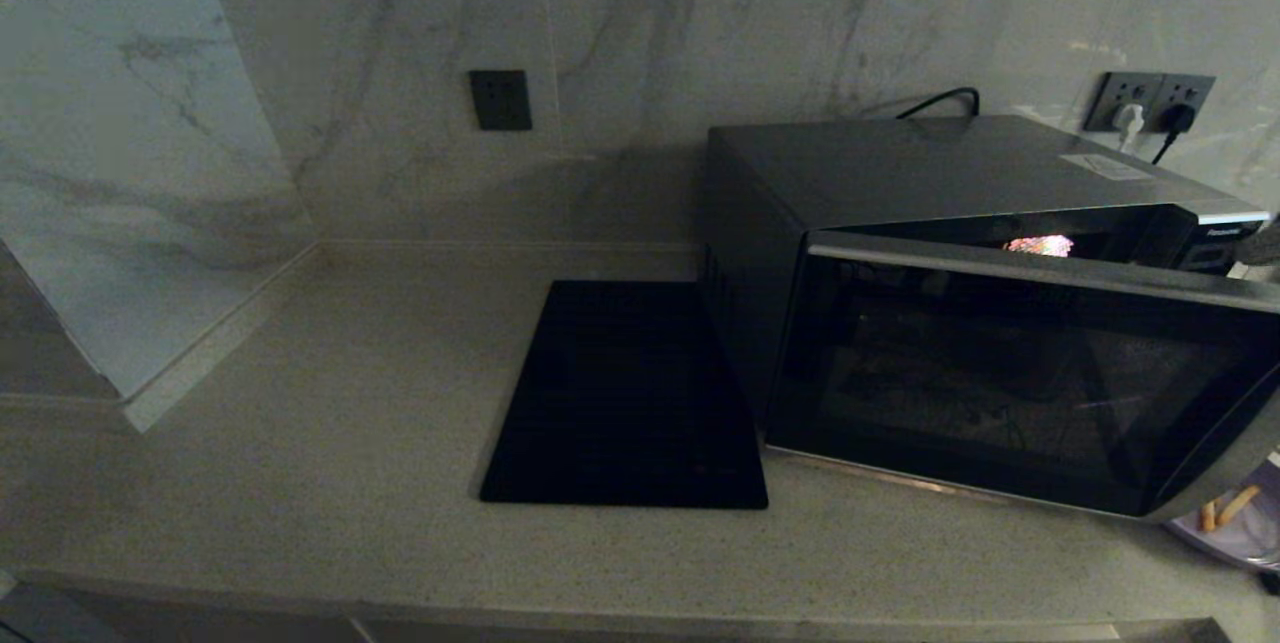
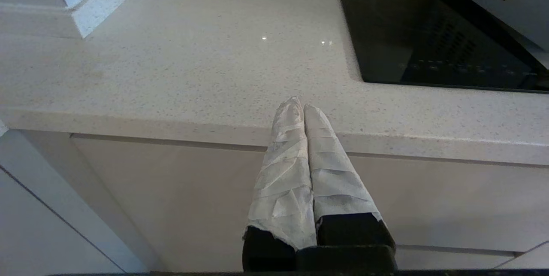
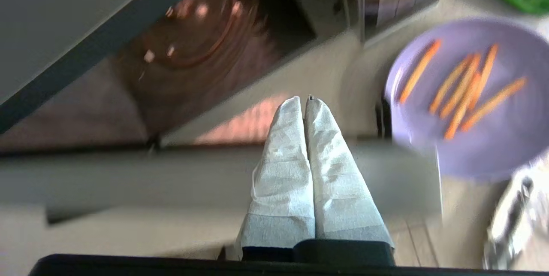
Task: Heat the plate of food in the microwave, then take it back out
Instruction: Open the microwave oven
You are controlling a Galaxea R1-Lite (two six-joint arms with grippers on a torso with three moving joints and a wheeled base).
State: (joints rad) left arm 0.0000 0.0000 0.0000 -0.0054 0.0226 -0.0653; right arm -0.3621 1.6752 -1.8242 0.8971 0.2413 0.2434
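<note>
Right wrist view: round lavender plate of food (image 3: 472, 138) (thin fries), glossy microwave (image 3: 193, 53).

The microwave (image 1: 960, 223) door (image 1: 1010, 373) hangs ajar, blocking its cavity; counter (image 1: 330, 403) left of the mat (image 1: 625, 398) lies open.

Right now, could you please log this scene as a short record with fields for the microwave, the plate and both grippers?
microwave: on the counter, door partly open, lit inside
plate: lavender, holds fries, on the counter beside the microwave, not yet inside
mat: flat black square, left of the microwave
right gripper: shut, empty, at the open door's edge
left gripper: shut, empty, parked at the counter's front edge
</note>
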